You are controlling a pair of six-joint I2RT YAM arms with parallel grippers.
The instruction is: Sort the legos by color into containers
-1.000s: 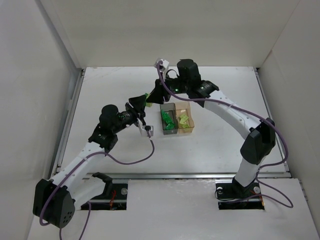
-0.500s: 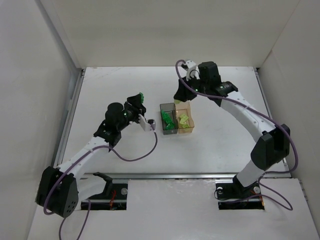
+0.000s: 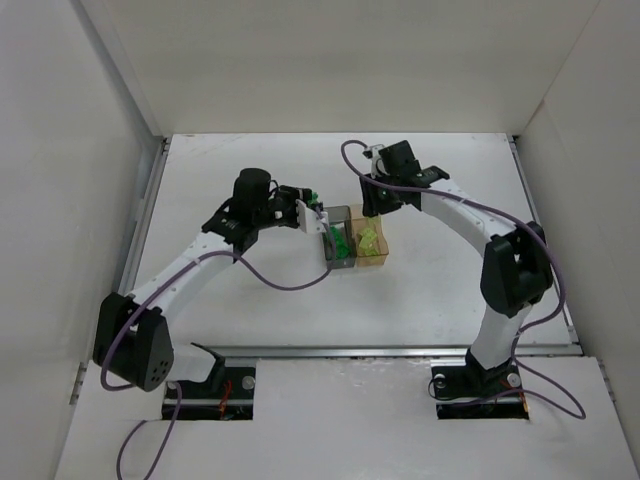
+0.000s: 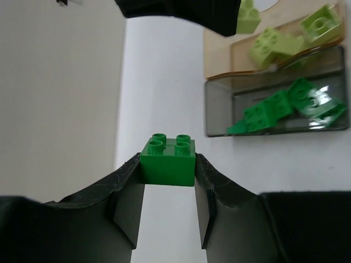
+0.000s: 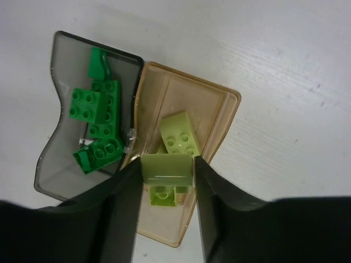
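While both arms reach toward the middle of the overhead frame, the two boxes sit side by side there on the white table (image 3: pixel 440 290), the smoky grey box (image 3: pixel 341 250) on the left and the amber box (image 3: pixel 377 256) touching it on the right

The left claw (image 3: pixel 316 208) sits just left of the grey box, at its upper corner in the overhead frame. Its own camera shows it clamped on a dark green brick (image 4: pixel 167 163), studs up, one finger pressed to each side. Beyond it, at the upper right of that frame, lie the grey box and the amber box, and bare table shows under the brick.

The right claw (image 3: pixel 372 204) hangs at the upper edge of the amber box in the overhead frame. Its wrist camera shows it clamped on a pale yellow-green brick (image 5: pixel 166 174), held over the lower part of the amber box.

Inside the grey box, at the left of the right wrist frame, lies a loose heap of dark green bricks (image 5: pixel 97 123). Another pale brick (image 5: pixel 180 134) lies tilted in the amber box, just above the held one in that frame, with at least one more partly hidden beneath the claw
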